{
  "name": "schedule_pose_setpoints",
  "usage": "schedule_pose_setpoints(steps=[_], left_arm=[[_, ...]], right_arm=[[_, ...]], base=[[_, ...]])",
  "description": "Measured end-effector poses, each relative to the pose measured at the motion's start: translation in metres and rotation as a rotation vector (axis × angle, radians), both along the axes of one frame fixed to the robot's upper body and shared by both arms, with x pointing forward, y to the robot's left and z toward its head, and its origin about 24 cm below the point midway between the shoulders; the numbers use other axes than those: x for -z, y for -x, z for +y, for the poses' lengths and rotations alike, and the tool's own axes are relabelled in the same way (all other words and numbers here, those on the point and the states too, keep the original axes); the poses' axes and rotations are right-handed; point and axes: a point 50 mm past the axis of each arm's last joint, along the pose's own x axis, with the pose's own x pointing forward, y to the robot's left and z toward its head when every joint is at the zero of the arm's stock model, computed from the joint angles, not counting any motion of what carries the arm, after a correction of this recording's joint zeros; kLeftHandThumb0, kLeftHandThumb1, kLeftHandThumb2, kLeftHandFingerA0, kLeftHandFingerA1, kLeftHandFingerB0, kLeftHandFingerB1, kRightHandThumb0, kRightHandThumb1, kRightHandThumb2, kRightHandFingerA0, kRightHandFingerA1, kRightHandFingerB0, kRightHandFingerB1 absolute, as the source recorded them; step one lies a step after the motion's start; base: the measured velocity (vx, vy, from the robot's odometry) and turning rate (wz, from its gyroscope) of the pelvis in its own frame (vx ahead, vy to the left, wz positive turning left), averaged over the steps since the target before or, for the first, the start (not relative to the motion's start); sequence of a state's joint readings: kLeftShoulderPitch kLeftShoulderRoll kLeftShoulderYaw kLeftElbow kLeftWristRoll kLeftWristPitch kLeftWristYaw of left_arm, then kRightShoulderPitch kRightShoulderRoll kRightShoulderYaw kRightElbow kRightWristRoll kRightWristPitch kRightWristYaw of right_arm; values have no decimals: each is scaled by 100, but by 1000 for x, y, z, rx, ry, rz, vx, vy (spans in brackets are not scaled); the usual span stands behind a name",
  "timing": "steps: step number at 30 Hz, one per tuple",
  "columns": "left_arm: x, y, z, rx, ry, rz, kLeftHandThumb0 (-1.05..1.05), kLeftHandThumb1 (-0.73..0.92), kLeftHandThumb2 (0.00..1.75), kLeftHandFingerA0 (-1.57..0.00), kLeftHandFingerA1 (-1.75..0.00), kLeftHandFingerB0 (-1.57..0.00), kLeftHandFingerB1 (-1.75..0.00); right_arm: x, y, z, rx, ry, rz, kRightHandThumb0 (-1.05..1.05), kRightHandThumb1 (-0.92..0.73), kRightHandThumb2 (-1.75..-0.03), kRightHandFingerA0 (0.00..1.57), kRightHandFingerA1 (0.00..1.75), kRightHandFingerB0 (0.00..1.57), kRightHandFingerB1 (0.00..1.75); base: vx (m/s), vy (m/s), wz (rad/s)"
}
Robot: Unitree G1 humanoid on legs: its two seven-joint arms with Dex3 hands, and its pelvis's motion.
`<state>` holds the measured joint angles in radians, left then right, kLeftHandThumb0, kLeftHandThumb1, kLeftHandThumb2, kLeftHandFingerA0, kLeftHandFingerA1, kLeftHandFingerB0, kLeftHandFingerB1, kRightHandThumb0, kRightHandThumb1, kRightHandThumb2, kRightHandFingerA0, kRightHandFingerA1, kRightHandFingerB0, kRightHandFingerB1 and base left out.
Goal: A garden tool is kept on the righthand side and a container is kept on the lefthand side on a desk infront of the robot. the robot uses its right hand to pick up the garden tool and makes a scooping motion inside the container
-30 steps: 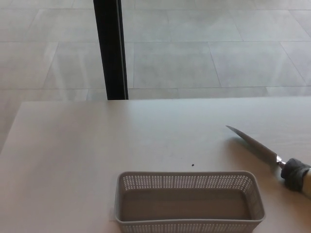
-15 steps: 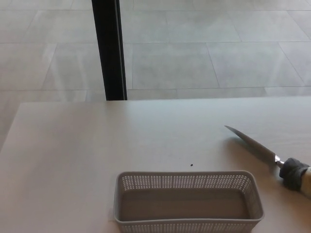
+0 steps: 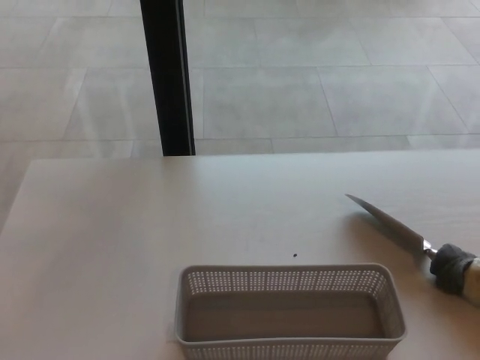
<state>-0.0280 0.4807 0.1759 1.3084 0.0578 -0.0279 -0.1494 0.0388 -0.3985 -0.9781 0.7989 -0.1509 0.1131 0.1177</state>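
Note:
A garden tool lies on the desk at the right, its narrow metal blade pointing up and left. Its grey collar and pale handle run off the right edge of the head view. A grey perforated plastic container sits at the bottom centre, to the left of the tool, and it is empty inside. Neither of my hands shows in the picture.
The pale desk fills the lower half, its far edge running across the middle. Beyond it lies a tiled floor with a black post standing at the upper left. A tiny dark speck sits just behind the container.
The whole picture has shifted very slightly to the left, so the camera has moved. The tool and the container have stayed where they were on the desk.

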Motion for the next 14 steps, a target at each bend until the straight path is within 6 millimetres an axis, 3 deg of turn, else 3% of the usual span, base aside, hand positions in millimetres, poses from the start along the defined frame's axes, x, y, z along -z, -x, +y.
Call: schedule_pose_setpoints(steps=[1, 3, 5, 6, 8, 10, 14], left_arm=[[0, 0, 0, 0, 1, 1, -49, 67, 60, -59, -61, -51, -49], [1, 1, -1, -1, 3, 3, -47, 67, 60, -62, -62, -55, -49], [1, 2, -1, -2, 3, 4, -45, 67, 60, -63, -62, -56, -49], [1, 2, -1, -2, 3, 4, -45, 66, 59, -66, -67, -56, -49], [1, 2, -1, -6, 3, 0, -47, 65, 59, -65, -72, -57, -52], [1, 2, 0, -13, 3, -8, -45, 62, 58, -68, -71, -61, -53], [-1, 3, 2, -46, 3, -36, -46, 62, 58, -71, -73, -64, -55]], right_arm=[[7, 4, 3, 23, -28, -4, -49, -62, -58, 64, 108, 44, 55], [27, 13, 14, 94, -115, -22, -45, -58, -57, 68, 82, 58, 53], [42, 19, 24, 149, -180, -42, -46, -57, -57, 70, 74, 56, 49], [48, 22, 29, 172, -206, -54, -48, -57, -58, 79, 79, 58, 49], [58, 24, 38, 206, -243, -73, -48, -56, -57, 78, 76, 63, 51], [64, 23, 45, 223, -258, -92, -51, -54, -56, 90, 85, 72, 57], [69, 18, 56, 223, -237, -134, -49, -54, -56, 88, 77, 72, 52]], base=[[0, 0, 0], [0, 0, 0], [0, 0, 0], [0, 0, 0], [0, 0, 0], [0, 0, 0], [0, 0, 0]])
